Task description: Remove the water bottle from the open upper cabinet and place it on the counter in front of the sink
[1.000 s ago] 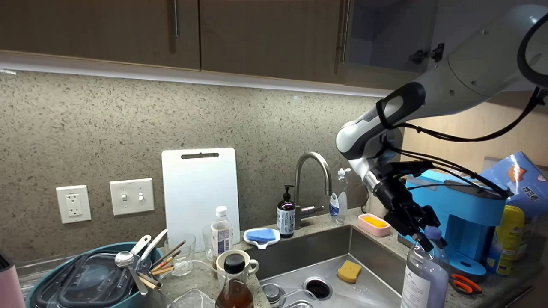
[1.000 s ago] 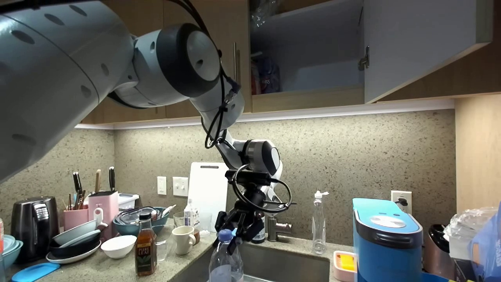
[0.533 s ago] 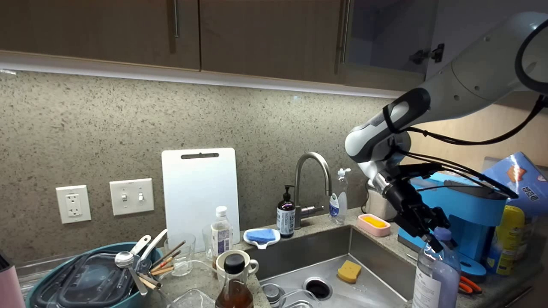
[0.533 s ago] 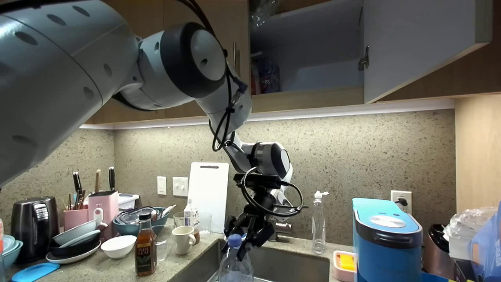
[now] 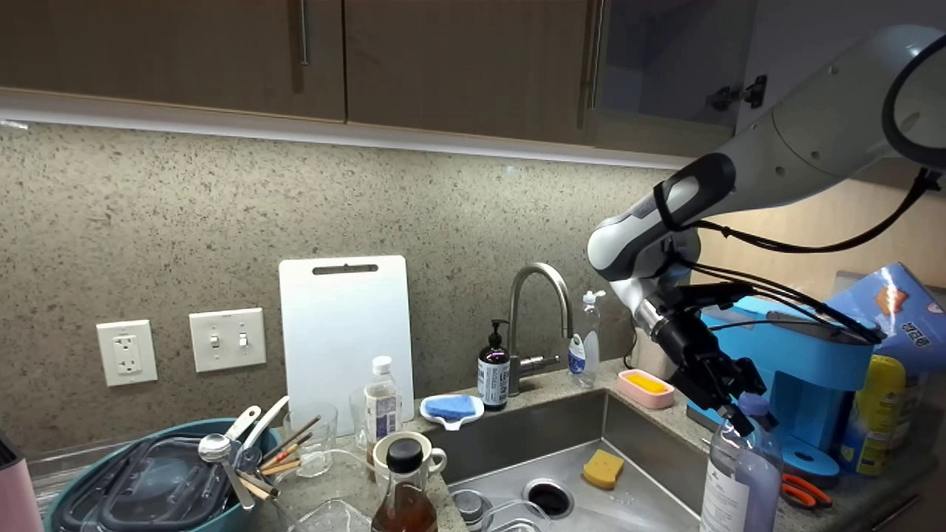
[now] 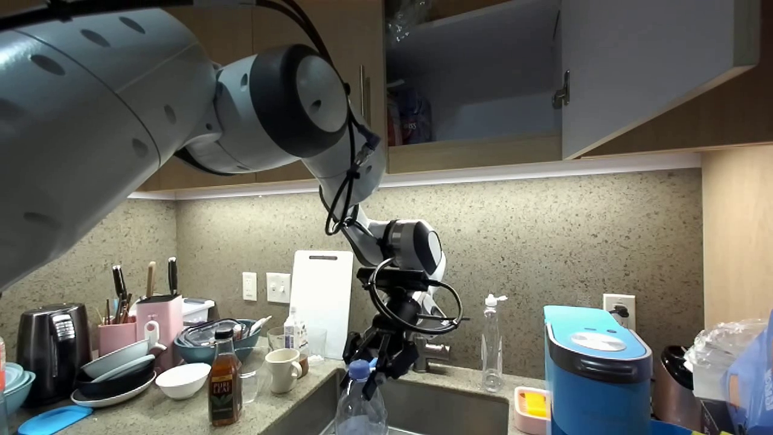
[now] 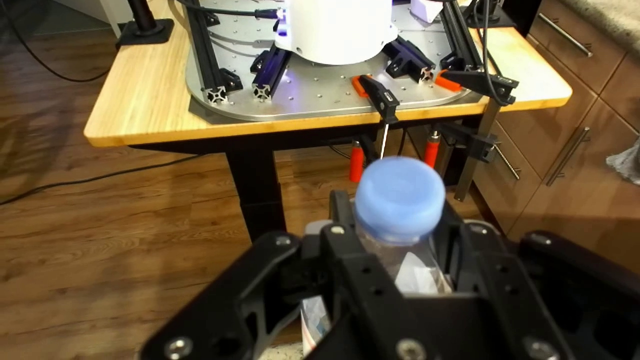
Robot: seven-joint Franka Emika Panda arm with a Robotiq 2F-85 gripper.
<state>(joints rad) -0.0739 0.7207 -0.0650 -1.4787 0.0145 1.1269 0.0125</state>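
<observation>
L: teal bowl (image 5: 238,517) w/ black lids (image 5: 162,480) & utensils (image 5: 216,448), on the surface (image 6: 157,417). Next, white board (image 5: 344,325) stands at far wall (image 5: 458,214); white-capped btl (image 5: 383,410), mug (image 6: 282,371) & brown btl (image 6: 224,389) on its near side, brown one nearest. Mid: blue sponge (image 5: 449,406) on dish (image 5: 452,425), soap btl (image 5: 494,377), faucet (image 5: 516,318), all along far edge of sink (image 5: 517,436). Yellow sponge (image 5: 603,469) lies in sink nr drain (image 5: 548,497). R of faucet: pump btl (image 5: 590,343), then pink dish (image 5: 645,397) w/ 2nd yellow sponge (image 5: 646,383). Overhead, R: upper cab (image 6: 495,121), door (image 6: 646,78) swung out, packets (image 6: 415,124) inside at L end. Then pincer (image 7: 393,220), grasping water btl (image 5: 728,495) by neck, just under cap (image 7: 400,195). Btl abt upright, toward near side by sink; base cropped in both exterior views, so can't tell if surface or sink is below it. Farther R: blue machine (image 5: 820,377), orange scissors (image 5: 805,491) by its foot, yellow can (image 5: 873,414) to its R.
</observation>
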